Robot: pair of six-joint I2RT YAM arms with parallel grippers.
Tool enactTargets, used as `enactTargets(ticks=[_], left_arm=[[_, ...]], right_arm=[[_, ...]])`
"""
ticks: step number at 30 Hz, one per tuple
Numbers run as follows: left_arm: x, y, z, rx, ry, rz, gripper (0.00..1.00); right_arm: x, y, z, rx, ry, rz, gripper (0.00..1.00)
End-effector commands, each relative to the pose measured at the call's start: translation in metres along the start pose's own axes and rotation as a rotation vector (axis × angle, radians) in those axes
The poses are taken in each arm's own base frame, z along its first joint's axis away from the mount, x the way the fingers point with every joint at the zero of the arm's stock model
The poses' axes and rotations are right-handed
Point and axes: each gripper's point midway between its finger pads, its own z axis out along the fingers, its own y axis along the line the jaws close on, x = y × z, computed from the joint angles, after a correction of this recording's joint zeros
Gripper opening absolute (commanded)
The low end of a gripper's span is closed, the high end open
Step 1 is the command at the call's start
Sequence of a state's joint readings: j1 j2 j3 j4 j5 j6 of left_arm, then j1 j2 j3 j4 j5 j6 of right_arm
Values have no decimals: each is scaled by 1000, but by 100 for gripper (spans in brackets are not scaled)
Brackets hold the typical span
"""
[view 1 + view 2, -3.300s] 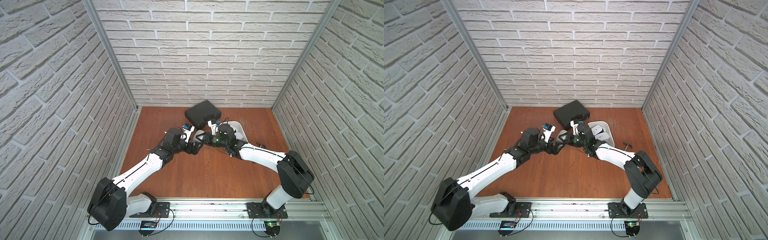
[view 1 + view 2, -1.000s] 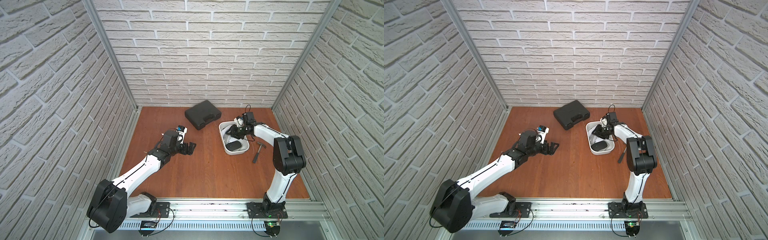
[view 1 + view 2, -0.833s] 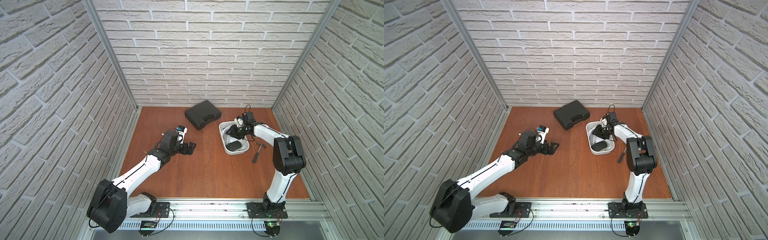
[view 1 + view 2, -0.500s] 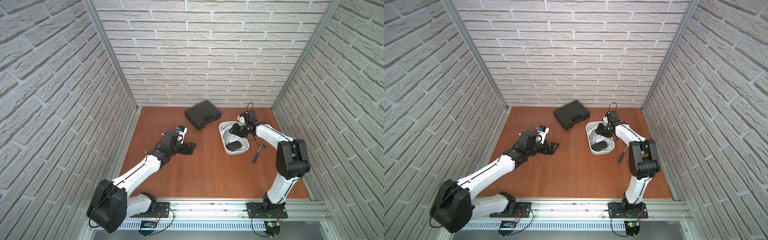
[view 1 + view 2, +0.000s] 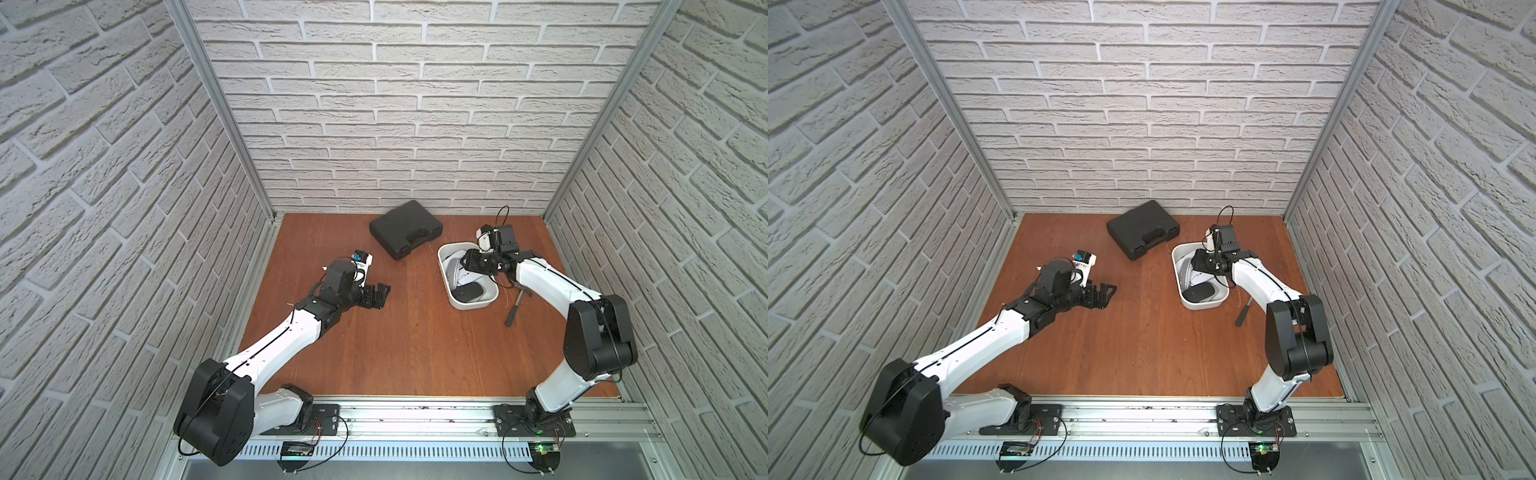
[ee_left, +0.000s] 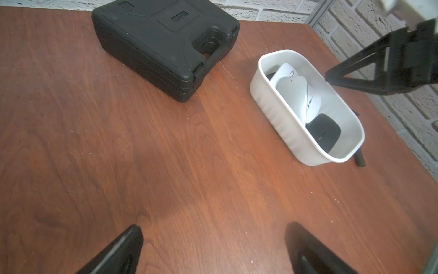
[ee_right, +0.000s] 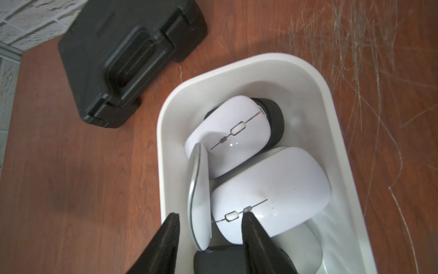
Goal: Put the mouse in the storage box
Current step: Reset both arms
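Note:
The white storage box point(image 5: 473, 304) point(image 5: 1204, 304) point(image 6: 279, 123) point(image 7: 260, 61) sits at the right of the table and holds several mice. A thin white mouse point(image 7: 199, 201) point(image 5: 453, 272) stands on edge inside it, leaning by the wall nearer the table's middle. My right gripper point(image 7: 210, 214) point(image 5: 467, 262) point(image 5: 1200, 259) hovers over the box, open, one finger on each side of this mouse with a gap to it. Two rounder white mice point(image 7: 232, 132) and a black mouse point(image 5: 469, 291) lie beside it. My left gripper point(image 6: 214, 226) point(image 5: 380, 293) point(image 5: 1106, 293) is open and holds nothing, over bare wood left of centre.
A black hard-shell case point(image 5: 405, 228) point(image 5: 1142, 228) point(image 6: 163, 42) point(image 7: 128, 47) lies at the back, just left of the box. A small hammer point(image 5: 515, 305) point(image 5: 1244, 313) lies on the table right of the box. Brick-patterned walls close in three sides.
My right arm carried the thin white mouse from the table's middle to the box. In the last second its jaws widened and let go. The left arm drew back, and is now moving again.

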State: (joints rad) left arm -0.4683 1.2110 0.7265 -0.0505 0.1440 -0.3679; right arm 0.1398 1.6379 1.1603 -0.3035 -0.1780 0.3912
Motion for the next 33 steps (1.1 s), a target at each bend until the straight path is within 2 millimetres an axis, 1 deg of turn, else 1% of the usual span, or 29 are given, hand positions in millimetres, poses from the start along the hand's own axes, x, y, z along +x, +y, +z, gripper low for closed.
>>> enactTargets(ticks=[1, 3, 5, 8, 10, 11, 13, 16, 18, 20, 22, 23, 24, 26, 27, 28, 29, 31, 32, 33], left_arm=[[-18, 26, -5, -95, -84, -50, 98], [-25, 40, -10, -122, -129, -93, 98], [-27, 51, -15, -151, -157, -121, 98], [-29, 68, -25, -225, -193, -130, 98], [-28, 85, -34, -316, -222, -129, 98], [-28, 98, -41, -381, -244, -135, 98], [-29, 122, -57, -495, -299, -160, 98], [-29, 161, -89, -701, -376, -190, 98], [-30, 183, -107, -824, -415, -185, 98], [-34, 197, -114, -895, -449, -120, 98], [-31, 212, -112, -962, -447, -61, 98], [-26, 221, -109, -997, -427, -40, 98], [-21, 228, -102, -1010, -394, -17, 98], [-12, 240, -92, -1042, -337, 4, 98], [-11, 242, -89, -1029, -301, -3, 98], [-14, 239, -82, -980, -287, 18, 98], [-17, 238, -79, -961, -291, 47, 98], [-17, 241, -77, -970, -305, 87, 98], [-11, 247, -74, -974, -295, 84, 98], [-4, 253, -67, -942, -262, 56, 98]], right_arm=[[-32, 16, -21, -46, -179, -61, 50], [-31, 23, -22, -67, -196, -97, 51], [-28, 29, -20, -71, -189, -134, 51], [-23, 35, -17, -71, -163, -164, 46], [-25, 37, -20, -58, -179, -179, 44], [-28, 35, -24, -39, -212, -186, 44], [-36, 30, -35, -9, -299, -191, 45], [-47, 17, -60, 63, -463, -221, 53], [-52, 0, -78, 152, -589, -223, 59], [-50, -17, -89, 231, -679, -235, 63], [-44, -36, -93, 327, -720, -236, 64], [-37, -47, -92, 376, -717, -221, 65], [-28, -56, -89, 409, -698, -216, 65], [-12, -70, -82, 446, -672, -204, 65], [-6, -76, -81, 462, -687, -192, 66], [-7, -81, -86, 484, -732, -176, 66], [-7, -82, -90, 489, -745, -174, 66], [-6, -83, -90, 506, -731, -201, 66], [-5, -85, -87, 524, -718, -222, 66], [-5, -89, -84, 551, -711, -233, 66]])
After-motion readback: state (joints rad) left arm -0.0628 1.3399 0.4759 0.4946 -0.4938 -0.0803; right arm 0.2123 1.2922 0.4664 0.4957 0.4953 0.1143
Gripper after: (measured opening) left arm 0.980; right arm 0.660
